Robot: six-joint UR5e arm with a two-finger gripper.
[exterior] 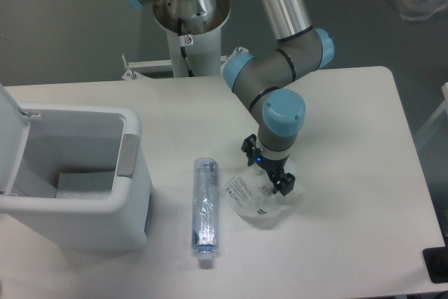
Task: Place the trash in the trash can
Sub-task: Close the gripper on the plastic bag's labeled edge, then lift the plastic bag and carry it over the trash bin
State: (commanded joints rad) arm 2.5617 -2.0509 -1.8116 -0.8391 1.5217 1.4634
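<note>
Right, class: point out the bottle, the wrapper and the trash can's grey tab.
bottle [204, 204]: fixed camera, middle of its clear body.
wrapper [246, 196]: fixed camera, on its printed label.
grey tab [127, 155]: fixed camera, on the bin's right rim.
</note>
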